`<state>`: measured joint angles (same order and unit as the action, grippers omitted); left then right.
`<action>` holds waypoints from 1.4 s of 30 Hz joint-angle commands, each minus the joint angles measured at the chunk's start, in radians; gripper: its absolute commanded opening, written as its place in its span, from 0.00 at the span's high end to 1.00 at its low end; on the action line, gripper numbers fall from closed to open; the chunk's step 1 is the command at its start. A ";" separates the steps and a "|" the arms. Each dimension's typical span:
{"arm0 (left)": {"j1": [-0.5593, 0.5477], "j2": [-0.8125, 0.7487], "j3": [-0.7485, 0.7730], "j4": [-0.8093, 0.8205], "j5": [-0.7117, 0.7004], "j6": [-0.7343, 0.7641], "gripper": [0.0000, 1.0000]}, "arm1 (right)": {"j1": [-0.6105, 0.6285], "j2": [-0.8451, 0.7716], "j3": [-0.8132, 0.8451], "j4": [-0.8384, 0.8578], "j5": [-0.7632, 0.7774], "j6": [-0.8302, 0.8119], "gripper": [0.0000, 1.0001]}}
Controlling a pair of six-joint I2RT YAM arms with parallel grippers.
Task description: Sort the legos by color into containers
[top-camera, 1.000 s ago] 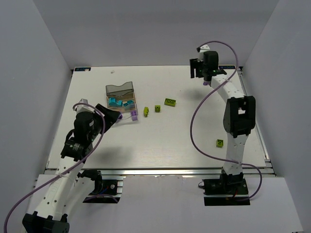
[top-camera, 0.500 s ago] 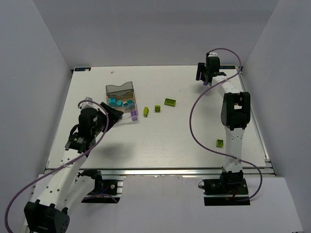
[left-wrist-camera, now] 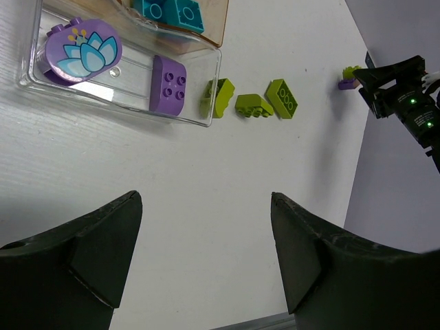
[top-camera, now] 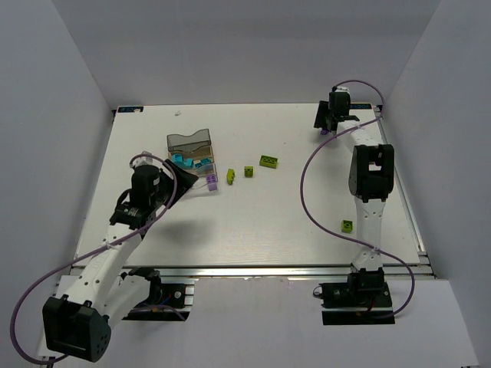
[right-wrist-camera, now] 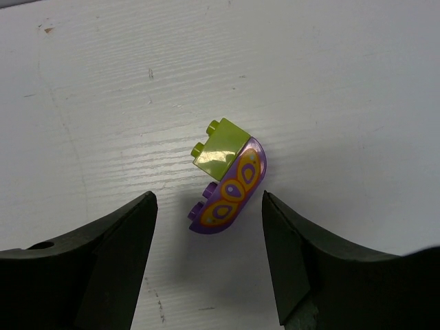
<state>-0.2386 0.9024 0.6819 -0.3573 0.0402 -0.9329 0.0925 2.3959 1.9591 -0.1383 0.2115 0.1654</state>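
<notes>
right gripper (right-wrist-camera: 206, 223) is recorded at the bottom of its wrist view, jaws apart. one finger stands on each side of a purple curved lego (right-wrist-camera: 230, 192), and neither is seen touching it. a lime lego (right-wrist-camera: 220, 144) is noted touching its upper end. in the top view this pair lies at the upper right of the table (top-camera: 253, 222).

left gripper (left-wrist-camera: 205, 213) is recorded with jaws apart and nothing between them.

containers (top-camera: 192, 153) are located left of centre in the top view. cyan legos (left-wrist-camera: 168, 10) are seen in the tan bin, and a purple lego (left-wrist-camera: 168, 82) and a flower-printed piece (left-wrist-camera: 82, 49) in the clear bin. three lime bricks (left-wrist-camera: 253, 104) are noted just right of the clear bin. a fourth lime brick (top-camera: 347, 225) is logged at lower right.
</notes>
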 commanded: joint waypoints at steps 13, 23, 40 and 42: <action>0.002 0.064 0.059 0.041 0.015 0.014 0.15 | -0.008 0.074 0.076 0.054 0.025 0.016 0.43; 0.004 0.102 0.087 0.063 0.021 0.019 0.15 | -0.017 0.062 0.072 0.078 -0.032 -0.024 0.69; 0.002 0.121 0.027 0.316 0.276 -0.046 0.12 | 0.007 -0.472 -0.570 0.215 -0.751 -0.231 1.00; 0.001 0.124 0.005 0.350 0.320 -0.069 0.12 | 0.029 -0.584 -0.659 0.226 -0.803 -0.289 1.00</action>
<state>-0.2386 1.0225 0.7155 -0.0910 0.2573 -0.9680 0.0887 1.9553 1.3861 -0.0025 -0.3637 -0.0074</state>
